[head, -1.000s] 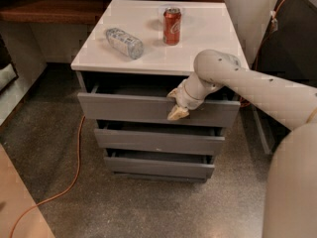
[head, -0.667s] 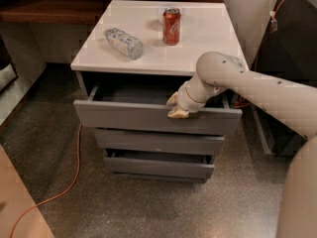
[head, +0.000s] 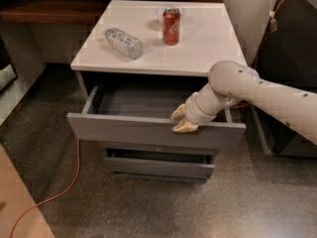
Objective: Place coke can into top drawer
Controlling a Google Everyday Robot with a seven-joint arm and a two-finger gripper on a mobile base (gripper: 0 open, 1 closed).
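The coke can (head: 171,26) stands upright at the back middle of the white cabinet top (head: 213,43). The top drawer (head: 124,130) is pulled well out, and its grey inside shows with nothing seen in it. My gripper (head: 182,120) is at the top edge of the drawer's front panel, right of its middle. One finger (head: 178,112) is behind the panel and the other is over its face, shut on the panel. The arm reaches in from the right, below the cabinet top's front edge. The can is well behind and above the gripper.
A crinkled clear plastic bottle (head: 124,42) lies on its side on the cabinet top, left of the can. A lower drawer (head: 158,166) is slightly open below. An orange cable (head: 73,180) runs across the floor at left. A wooden shelf (head: 44,11) is at back left, dark furniture (head: 292,43) at right.
The top drawer has slid out toward the camera, from barely open to wide open, with my gripper moving along on its front panel. The can and bottle have not moved.
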